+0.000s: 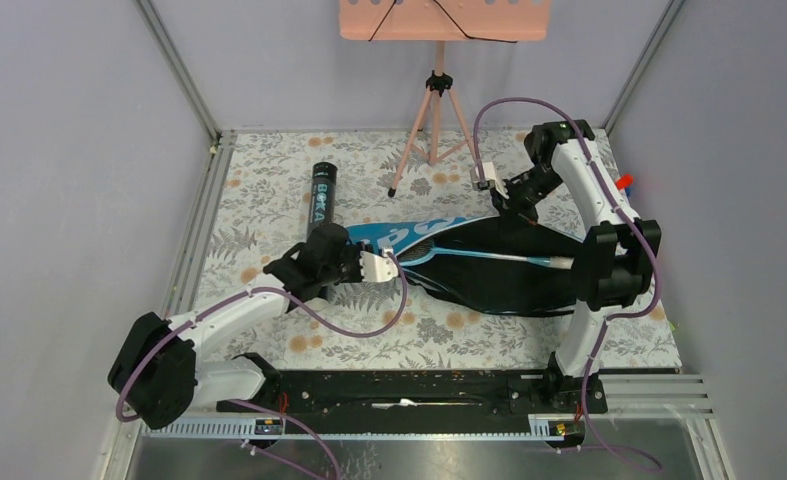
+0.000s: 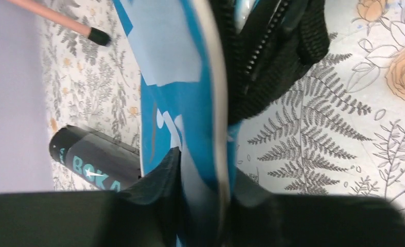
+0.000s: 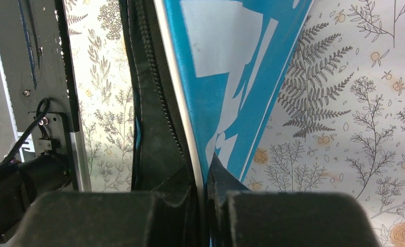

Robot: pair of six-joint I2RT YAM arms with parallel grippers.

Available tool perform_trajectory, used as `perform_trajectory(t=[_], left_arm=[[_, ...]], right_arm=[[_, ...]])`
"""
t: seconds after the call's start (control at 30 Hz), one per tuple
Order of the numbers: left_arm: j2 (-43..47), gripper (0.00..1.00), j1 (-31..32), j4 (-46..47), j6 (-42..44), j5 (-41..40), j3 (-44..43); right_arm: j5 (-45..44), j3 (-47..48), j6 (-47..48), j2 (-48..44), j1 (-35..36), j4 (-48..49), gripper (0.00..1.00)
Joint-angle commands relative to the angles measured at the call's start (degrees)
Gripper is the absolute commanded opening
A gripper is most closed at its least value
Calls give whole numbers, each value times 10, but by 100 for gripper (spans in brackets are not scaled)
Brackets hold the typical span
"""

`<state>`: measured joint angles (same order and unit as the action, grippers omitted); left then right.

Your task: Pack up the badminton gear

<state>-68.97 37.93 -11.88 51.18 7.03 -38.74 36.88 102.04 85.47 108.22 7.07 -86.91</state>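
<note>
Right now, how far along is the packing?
Done: at least one racket lies inside the open bag. In hand: the left gripper and the right gripper each pinch the bag's rim near the bag's left end and at the middle of the back side respectively, apparently spreading it. Left: the tube lies outside the bag, which is not yet closed. No shuttlecocks show in any view.

Blue bag (image 2: 165, 110) lettering cropped in wrist views

White links (image 1: 237, 306), black joints (image 1: 157, 368), purple cables (image 1: 367, 326), seemingly black fingers (image 2: 82, 220)
</note>
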Motion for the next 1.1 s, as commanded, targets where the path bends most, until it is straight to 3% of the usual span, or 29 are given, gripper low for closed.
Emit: perform_trajectory(t=[0.0, 0.07, 0.2, 0.37, 0.43, 0.47, 0.57, 0.7, 0.83, 0.97, 1.07], left_arm=[[5, 6, -4, 27, -1, 27, -3], [17, 0, -4, 16, -13, 36, -8], [40, 0, -1, -52, -62, 67, -53], [55, 0, 16, -131, -151, 86, -120], [63, 0, 36, -137, -178, 76, -127], [68, 0, 51, -142, -187, 71, -129], [78, 0, 103, -154, -208, 48, -131], [66, 0, 138, -161, -241, 14, -134], [45, 0, 140, -161, -294, 11, -155], [26, 0, 141, -166, -321, 17, -168], [19, 0, 141, -175, -328, 19, -176]], right_arm=[[31, 29, -14, -11, 0, -104, 8], [30, 39, -35, -11, 1, -103, 16], [43, 36, -113, -50, 12, -47, 48], [-72, -137, -373, -231, 87, 288, 73], [-140, -240, -486, -318, 119, 455, 96], [-157, -290, -549, -374, 128, 537, 99], [-169, -441, -713, -498, 144, 741, 100], [-206, -594, -848, -614, 192, 890, 100], [-272, -663, -885, -651, 256, 897, 100], [-264, -694, -914, -641, 283, 903, 100], [-309, -706, -913, -628, 299, 904, 100]])
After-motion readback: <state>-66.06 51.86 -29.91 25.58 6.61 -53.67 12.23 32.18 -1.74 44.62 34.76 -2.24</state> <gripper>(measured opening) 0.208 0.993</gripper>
